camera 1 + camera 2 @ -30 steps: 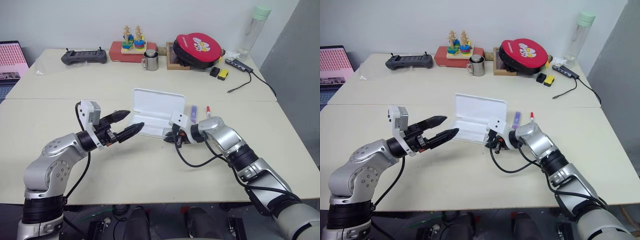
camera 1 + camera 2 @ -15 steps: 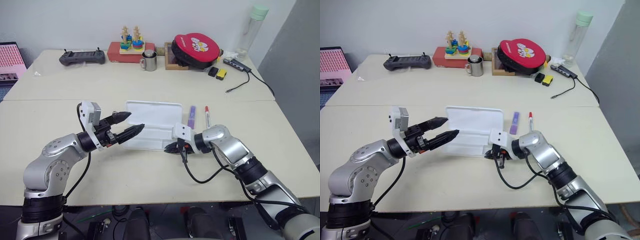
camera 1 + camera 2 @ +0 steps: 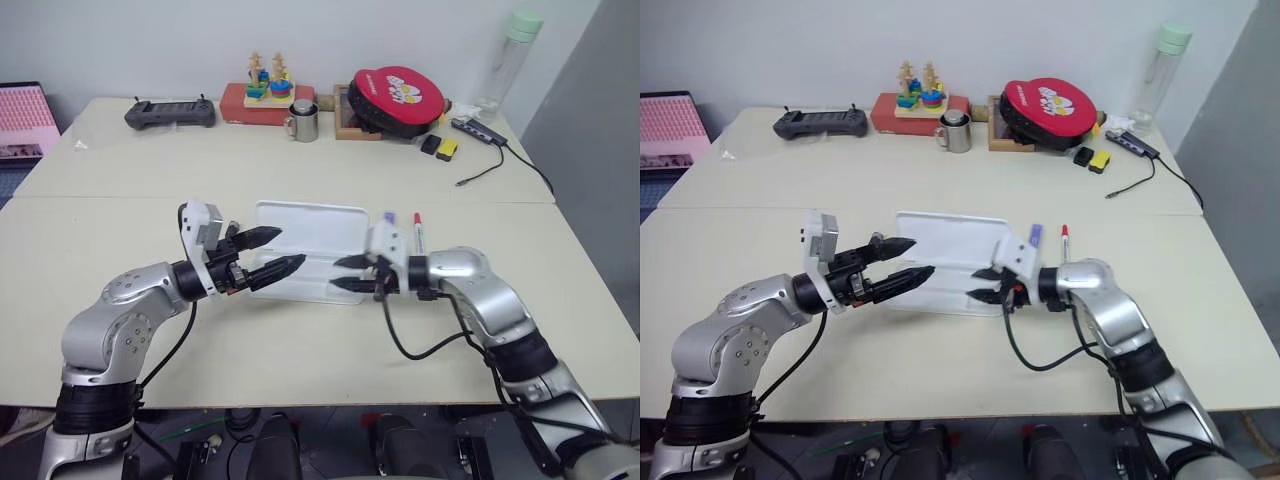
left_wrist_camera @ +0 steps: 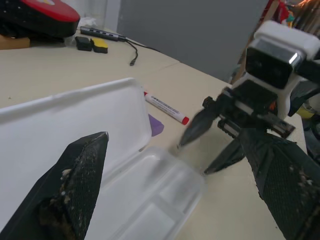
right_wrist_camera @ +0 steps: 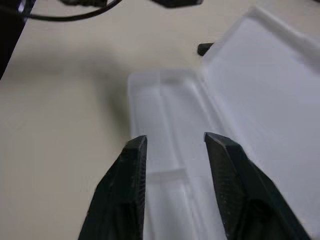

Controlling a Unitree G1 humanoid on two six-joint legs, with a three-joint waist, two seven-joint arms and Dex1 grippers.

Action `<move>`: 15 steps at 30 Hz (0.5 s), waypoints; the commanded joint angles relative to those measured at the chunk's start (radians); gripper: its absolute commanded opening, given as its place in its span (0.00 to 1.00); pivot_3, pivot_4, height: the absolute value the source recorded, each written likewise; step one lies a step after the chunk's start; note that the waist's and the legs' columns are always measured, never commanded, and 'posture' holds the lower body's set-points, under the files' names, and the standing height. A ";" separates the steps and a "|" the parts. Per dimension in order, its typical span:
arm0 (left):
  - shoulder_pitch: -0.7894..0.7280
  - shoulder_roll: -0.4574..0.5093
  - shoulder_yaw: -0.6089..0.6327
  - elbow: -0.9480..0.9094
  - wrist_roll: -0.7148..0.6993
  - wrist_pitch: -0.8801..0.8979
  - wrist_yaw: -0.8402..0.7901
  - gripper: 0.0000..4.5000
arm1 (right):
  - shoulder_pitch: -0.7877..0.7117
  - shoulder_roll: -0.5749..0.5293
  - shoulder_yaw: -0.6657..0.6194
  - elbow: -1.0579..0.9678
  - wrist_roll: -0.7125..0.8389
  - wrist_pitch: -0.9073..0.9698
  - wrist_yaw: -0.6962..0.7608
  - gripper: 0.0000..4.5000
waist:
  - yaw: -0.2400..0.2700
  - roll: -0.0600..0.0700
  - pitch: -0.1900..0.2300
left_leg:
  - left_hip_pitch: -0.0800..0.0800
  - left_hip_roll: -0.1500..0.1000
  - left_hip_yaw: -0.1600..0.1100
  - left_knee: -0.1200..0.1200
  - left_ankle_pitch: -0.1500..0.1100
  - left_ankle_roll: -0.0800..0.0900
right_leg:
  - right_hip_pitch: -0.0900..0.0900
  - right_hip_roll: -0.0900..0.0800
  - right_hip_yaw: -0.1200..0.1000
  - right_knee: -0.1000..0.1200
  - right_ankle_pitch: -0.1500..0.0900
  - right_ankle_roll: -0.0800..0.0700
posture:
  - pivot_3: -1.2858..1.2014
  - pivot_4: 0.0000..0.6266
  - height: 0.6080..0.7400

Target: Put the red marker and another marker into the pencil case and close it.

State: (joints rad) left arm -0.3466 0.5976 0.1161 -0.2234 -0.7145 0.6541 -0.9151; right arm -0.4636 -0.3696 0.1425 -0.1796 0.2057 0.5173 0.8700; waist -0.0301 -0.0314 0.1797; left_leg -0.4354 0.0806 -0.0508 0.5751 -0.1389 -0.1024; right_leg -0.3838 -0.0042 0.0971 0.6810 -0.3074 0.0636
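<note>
The white pencil case (image 3: 311, 226) lies open on the table, with its lid flat behind the clear tray (image 4: 150, 200). The lavender marker (image 3: 1036, 235) and the red marker (image 3: 1064, 238) rest on the table just right of the case, side by side. My left gripper (image 3: 285, 250) is open and hovers over the case's left part, pointing right. My right gripper (image 3: 335, 274) faces it from the case's right end. Its fingers (image 5: 127, 180) are open above the tray and hold nothing. Both markers also lie in the left wrist view, the red marker (image 4: 165, 106) beyond the lid's edge.
Along the table's back edge stand a black controller (image 3: 168, 113), a stacking toy (image 3: 265, 85), a metal mug (image 3: 303, 120), a red round pouch (image 3: 395, 95), small black and yellow blocks (image 3: 440, 146) and a bottle (image 3: 510, 60). A small black object (image 5: 205, 48) lies by the case.
The case moved toward the table's front edge. My right gripper let go, opened, and drew up and back to the right. My left gripper moved right over the case.
</note>
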 commanded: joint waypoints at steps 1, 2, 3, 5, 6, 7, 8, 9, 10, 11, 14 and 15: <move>-0.073 -0.033 -0.079 -0.003 0.011 -0.013 -0.041 1.00 | 0.055 0.015 -0.203 -0.115 0.024 0.108 -0.217 0.65 | 0.002 0.000 0.000 | 0.000 0.000 0.000 0.000 0.000 0.000 | 0.000 0.000 0.000 0.000 0.000 0.000 | 0.52 0.24 1.00; -0.094 -0.045 -0.101 0.012 0.023 -0.021 -0.049 1.00 | 0.063 0.025 -0.233 -0.113 -0.002 0.123 -0.290 0.72 | 0.001 0.000 0.000 | 0.000 0.000 0.001 0.000 0.000 0.000 | 0.000 0.000 0.001 0.000 0.001 0.000 | 0.52 0.24 1.00; -0.108 -0.053 -0.115 0.022 0.030 -0.026 -0.055 1.00 | 0.068 0.032 -0.250 -0.114 -0.019 0.134 -0.340 0.78 | 0.000 0.000 0.000 | 0.000 0.000 0.001 0.001 0.000 0.000 | 0.000 0.000 0.001 0.000 0.001 0.001 | 0.52 0.24 1.00; -0.131 -0.066 -0.136 0.041 0.044 -0.036 -0.066 1.00 | 0.079 0.035 -0.259 -0.118 -0.033 0.163 -0.395 0.89 | -0.006 0.000 0.000 | 0.001 0.000 0.000 0.001 0.000 0.000 | 0.000 0.000 0.001 0.000 0.001 0.001 | 0.52 0.24 1.00; -0.136 -0.068 -0.140 0.046 0.047 -0.039 -0.070 1.00 | 0.081 0.035 -0.259 -0.122 -0.031 0.174 -0.407 0.94 | -0.014 0.000 0.000 | 0.001 0.000 0.000 0.001 0.000 0.000 | 0.000 0.001 0.001 0.001 0.001 0.001 | 0.52 0.24 1.00; -0.145 -0.074 -0.145 0.052 0.046 -0.038 -0.075 1.00 | 0.081 0.044 -0.267 -0.120 -0.039 0.179 -0.438 1.00 | -0.017 0.000 0.000 | 0.001 0.000 0.000 0.000 0.000 0.000 | -0.001 0.001 0.002 0.001 0.001 0.001 | 0.52 0.24 1.00; -0.151 -0.077 -0.147 0.056 0.045 -0.036 -0.080 1.00 | 0.079 0.050 -0.270 -0.120 -0.044 0.181 -0.464 1.00 | -0.020 0.000 0.000 | 0.001 0.000 0.000 0.000 0.000 0.000 | -0.001 0.001 0.002 0.001 0.001 0.001 | 0.52 0.24 1.00; -0.165 -0.089 -0.155 0.067 0.048 -0.040 -0.084 1.00 | 0.084 0.056 -0.266 -0.109 -0.061 0.196 -0.500 1.00 | -0.025 0.001 0.000 | 0.001 0.000 0.000 0.000 0.000 0.000 | -0.001 0.001 0.002 0.001 0.000 0.000 | 0.52 0.24 1.00; -0.183 -0.100 -0.167 0.077 0.051 -0.044 -0.093 1.00 | 0.086 0.075 -0.261 -0.091 -0.068 0.216 -0.534 1.00 | -0.026 0.001 0.000 | 0.001 0.000 0.001 0.000 0.000 0.000 | -0.001 0.001 0.002 0.001 0.000 0.000 | 0.52 0.24 1.00; -0.195 -0.106 -0.176 0.088 0.059 -0.050 -0.101 1.00 | 0.084 0.104 -0.254 -0.085 -0.059 0.224 -0.555 1.00 | -0.025 0.001 0.000 | 0.001 0.000 0.001 0.000 0.000 0.000 | -0.001 0.001 0.002 0.001 0.000 0.000 | 0.52 0.24 1.00; -0.210 -0.112 -0.184 0.106 0.072 -0.061 -0.116 1.00 | 0.073 0.161 -0.245 -0.087 -0.040 0.240 -0.587 1.00 | -0.026 0.001 0.000 | 0.000 0.000 0.000 -0.001 0.000 0.000 | -0.001 0.001 0.002 0.001 0.000 0.000 | 0.52 0.24 1.00; -0.213 -0.115 -0.184 0.113 0.075 -0.067 -0.118 1.00 | 0.068 0.172 -0.236 -0.074 -0.054 0.247 -0.606 1.00 | -0.027 0.001 0.000 | 0.000 0.000 0.001 -0.001 0.000 0.000 | -0.001 0.001 0.002 0.001 0.000 0.000 | 0.52 0.24 1.00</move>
State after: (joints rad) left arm -0.5441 0.4889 -0.0718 -0.1074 -0.6477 0.6112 -1.0168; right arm -0.3724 -0.2150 -0.0957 -0.2387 0.1449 0.7571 0.3030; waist -0.0568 -0.0307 0.1799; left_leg -0.4350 0.0807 -0.0503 0.5744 -0.1387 -0.1021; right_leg -0.3847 -0.0031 0.0992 0.6816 -0.3071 0.0634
